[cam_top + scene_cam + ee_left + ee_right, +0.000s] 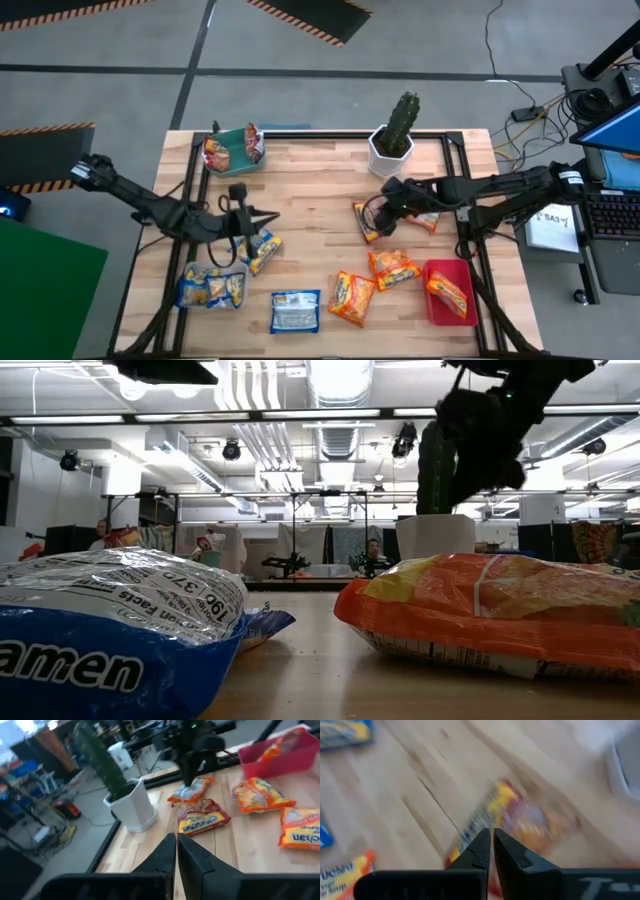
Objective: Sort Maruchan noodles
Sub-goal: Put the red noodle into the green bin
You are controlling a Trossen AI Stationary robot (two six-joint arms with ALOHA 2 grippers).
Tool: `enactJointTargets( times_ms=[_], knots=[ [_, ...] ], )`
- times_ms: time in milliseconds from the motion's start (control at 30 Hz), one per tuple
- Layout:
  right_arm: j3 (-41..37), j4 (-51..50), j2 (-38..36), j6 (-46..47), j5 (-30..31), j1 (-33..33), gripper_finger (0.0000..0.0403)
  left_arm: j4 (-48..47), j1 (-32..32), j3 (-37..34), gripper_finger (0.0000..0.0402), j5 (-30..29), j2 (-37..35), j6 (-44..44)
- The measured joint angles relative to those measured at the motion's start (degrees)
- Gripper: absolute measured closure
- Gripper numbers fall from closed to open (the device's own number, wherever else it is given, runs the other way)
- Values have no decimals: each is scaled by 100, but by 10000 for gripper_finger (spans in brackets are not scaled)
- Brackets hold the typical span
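Maruchan noodles (352, 298) scattered on table (310, 210); red-silver packet (366, 222) directly under right gripper (385, 212), fingers pinched together, empty. Left gripper (268, 216) also closed, blue-yellow packet (262, 250) just beside it.

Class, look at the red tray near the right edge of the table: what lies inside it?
One orange noodle packet lies inside the red tray. Whatever may sit beneath that packet is covered.

I read "amen", cut off at the edge, in white on the blue packet (110, 650) nearest my low camera, with "Facts", "370" and "190" on its silver top; my left wrist shows "maruchan" upside down on a red packet (202, 822)
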Motion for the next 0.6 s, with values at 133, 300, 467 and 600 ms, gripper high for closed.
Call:
enactJointTargets(
  times_ms=[133, 300, 467, 600],
  knots=[
    [160, -1002, 0, 658, -69, 0, 390, 49, 123, -169, 402, -3, -209, -433],
    [106, -759, 17, 893, 54, 44, 390, 57, 123, -174, 402, -1, -161, -513],
    [101, -669, 85, 1071, 58, 44, 369, 57, 121, -114, 402, 1, -27, -559],
    [101, -667, 123, 1197, 143, 44, 318, 55, 121, -76, 402, 3, 84, -605]
  ],
)
